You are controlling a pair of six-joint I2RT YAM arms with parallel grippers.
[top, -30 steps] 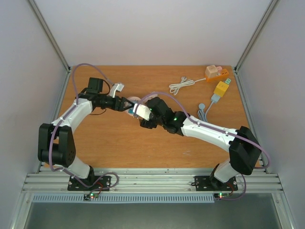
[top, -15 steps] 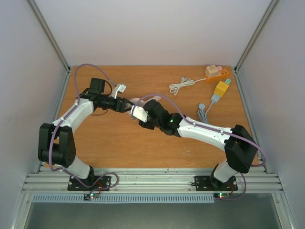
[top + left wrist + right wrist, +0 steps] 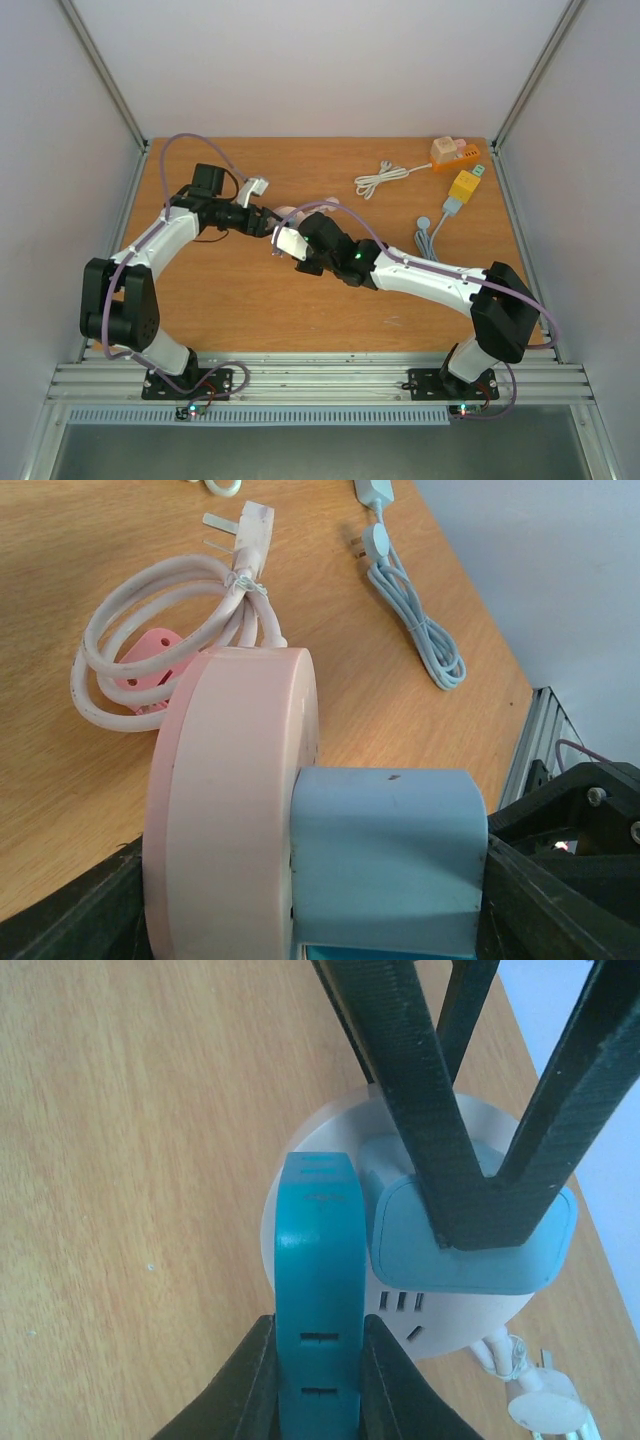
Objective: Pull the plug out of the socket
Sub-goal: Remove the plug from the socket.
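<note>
Plug (image 3: 318, 1290), flat and teal, sits in the round pink plastic socket (image 3: 235, 800) beside a light blue block (image 3: 385, 850). Right gripper (image 3: 318, 1335) is squeezed tight on the plug. Left gripper (image 3: 264, 221) holds the socket near the middle of the brown wooden table (image 3: 250, 300)

The table (image 3: 250, 300) is brown wood. An orange box (image 3: 450, 152) sits at its far right corner. A yellow box (image 3: 465, 185) lies just beside it. A white cord (image 3: 378, 180) reaches from the orange box and lies in a small bundle. A grey cord (image 3: 432, 232) comes off the yellow box, looped up. White walls (image 3: 300, 70) stand around the table.
</note>
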